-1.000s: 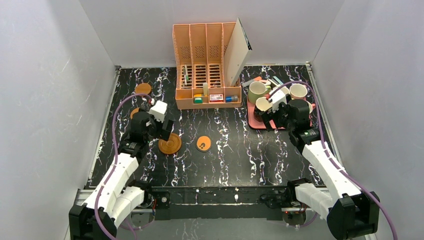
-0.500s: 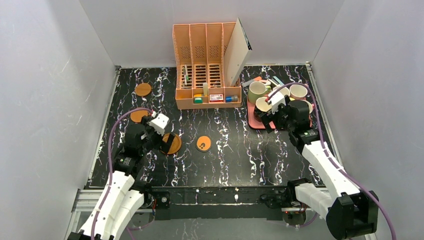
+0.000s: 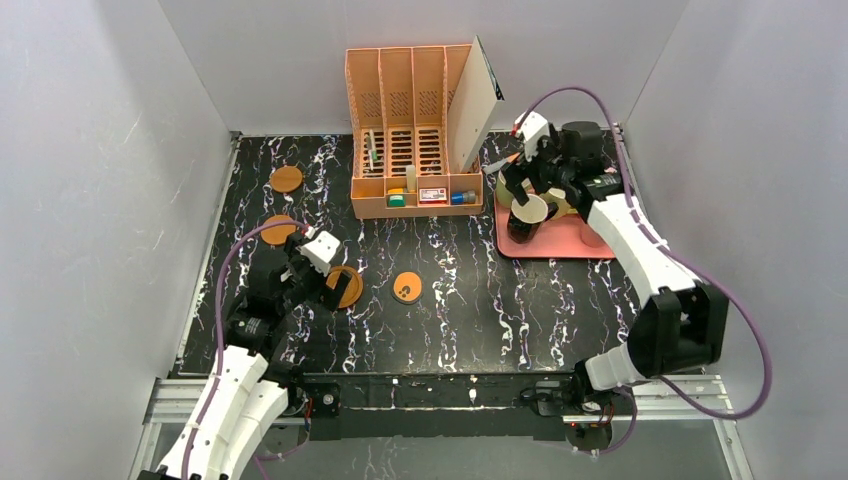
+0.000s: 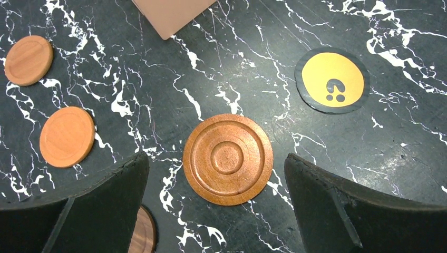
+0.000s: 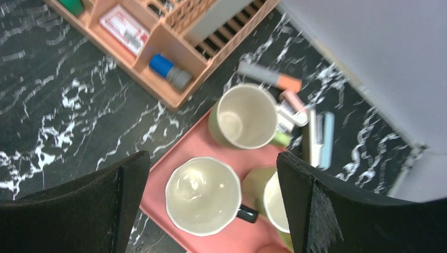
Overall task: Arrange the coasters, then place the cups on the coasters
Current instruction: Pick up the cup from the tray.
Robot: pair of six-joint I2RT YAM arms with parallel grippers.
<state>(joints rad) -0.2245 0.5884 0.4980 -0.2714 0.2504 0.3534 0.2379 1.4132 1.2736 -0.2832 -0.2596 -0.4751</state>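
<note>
Looking down through your left wrist camera, you see the left claw (image 4: 215, 161) spread wide and gripping nothing. It hangs over the ringed wooden coaster (image 4: 227, 158), a large reddish-brown disc with turned concentric rings, lying flat on the black, white-veined counter (image 4: 253, 63) and framed between the two dark fingers. Up and to the right in that view lies the marked coaster (image 4: 332, 80), yellow-orange with a dark rim and a dark curl and dots on its face. To the left lies one plain orange-brown coaster (image 4: 67, 136), with a second plain coaster (image 4: 28, 60) beyond it and apart from it. The dark brown coaster (image 4: 143, 232) peeks out at the bottom edge, mostly hidden by the left finger. Your right claw (image 5: 211, 161) is also spread wide and empty, above the pink tray (image 5: 237, 240) at the far right of the counter near the orange organizer (image 5: 158, 52). On the tray the black cup (image 5: 203, 195) stands upright, cream inside, its handle pointing at the yellowish cup (image 5: 254, 185) just beside it, which the right finger half hides. The olive green cup (image 5: 248, 116) stands upright at the tray's far corner, well apart from every coaster.
</note>
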